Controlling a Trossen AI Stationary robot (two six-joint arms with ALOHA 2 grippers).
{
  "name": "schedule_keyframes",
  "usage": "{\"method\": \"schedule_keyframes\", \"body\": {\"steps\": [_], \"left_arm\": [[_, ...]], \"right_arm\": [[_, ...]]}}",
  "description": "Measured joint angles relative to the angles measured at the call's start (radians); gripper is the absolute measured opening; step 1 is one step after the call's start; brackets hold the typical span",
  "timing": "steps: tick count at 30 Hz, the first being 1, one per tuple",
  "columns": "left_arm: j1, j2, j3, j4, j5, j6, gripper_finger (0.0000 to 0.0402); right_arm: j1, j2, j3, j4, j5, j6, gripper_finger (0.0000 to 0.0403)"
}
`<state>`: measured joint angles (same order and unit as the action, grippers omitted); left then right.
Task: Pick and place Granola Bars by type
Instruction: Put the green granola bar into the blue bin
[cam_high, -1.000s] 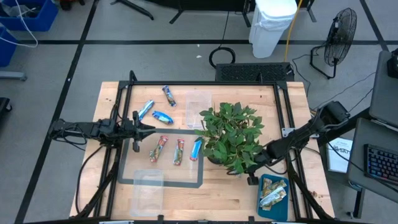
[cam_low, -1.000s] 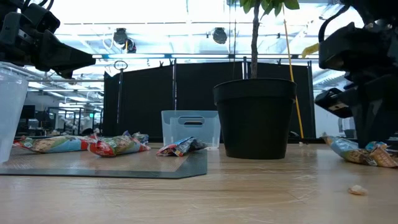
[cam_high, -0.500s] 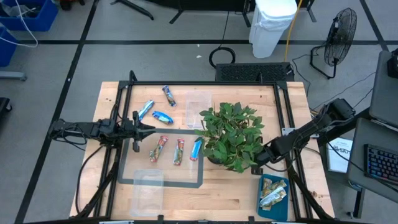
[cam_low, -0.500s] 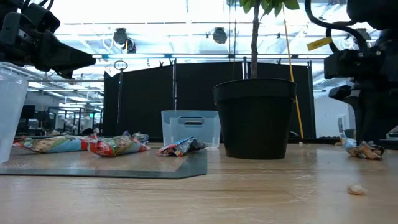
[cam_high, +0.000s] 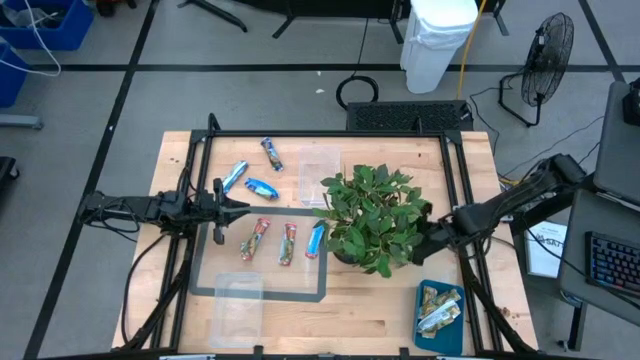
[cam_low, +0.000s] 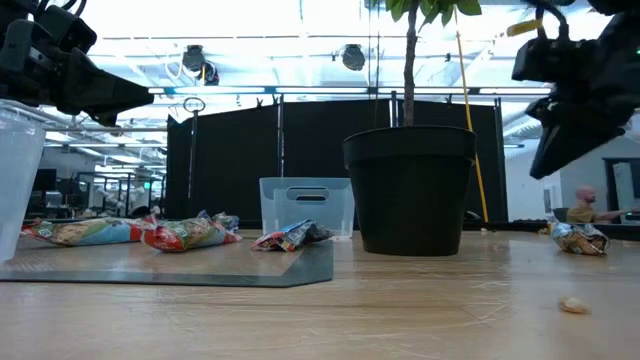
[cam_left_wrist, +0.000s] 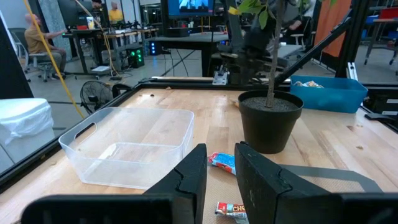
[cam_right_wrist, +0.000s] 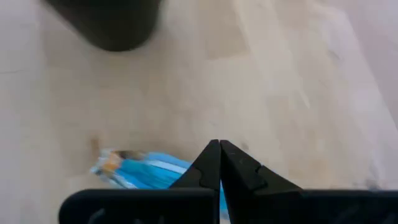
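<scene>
Wooden counter (cam_high: 380, 310) holds a potted plant (cam_high: 372, 218). Granola Bars (cam_high: 262, 238) lie scattered left of it; more fill a teal tray (cam_high: 422, 325). Right gripper (cam_high: 432, 240), fingers closed and empty, hangs beside the plant. Left gripper (cam_high: 234, 207) hovers slightly open, holding nothing.

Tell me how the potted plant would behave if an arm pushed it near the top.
The potted plant is probably top-heavy: its thin stem carries a wide leafy crown, so it may tip. The broad dark pot sits flat, so a low push would likelier slide it.
</scene>
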<state>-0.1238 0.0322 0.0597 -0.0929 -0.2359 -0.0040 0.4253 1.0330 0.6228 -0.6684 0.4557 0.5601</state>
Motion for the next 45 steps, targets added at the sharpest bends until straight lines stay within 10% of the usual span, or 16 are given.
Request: {"method": "schedule_keyframes", "body": {"steps": [19,36,45], "left_arm": [[0.000,0.000,0.000,0.000,0.000,0.000,0.0088],[0.000,0.000,0.000,0.000,0.000,0.000,0.0088],[0.000,0.000,0.000,0.000,0.000,0.000,0.0088]], "right_arm": [[-0.158,-0.064,-0.187,-0.031,-0.085,0.089,0.0173],[-0.224,-0.065,-0.274,0.194,-0.240,0.022,0.0152],[-0.223,-0.065,-0.274,0.187,-0.243,-0.021,0.0012]]}}
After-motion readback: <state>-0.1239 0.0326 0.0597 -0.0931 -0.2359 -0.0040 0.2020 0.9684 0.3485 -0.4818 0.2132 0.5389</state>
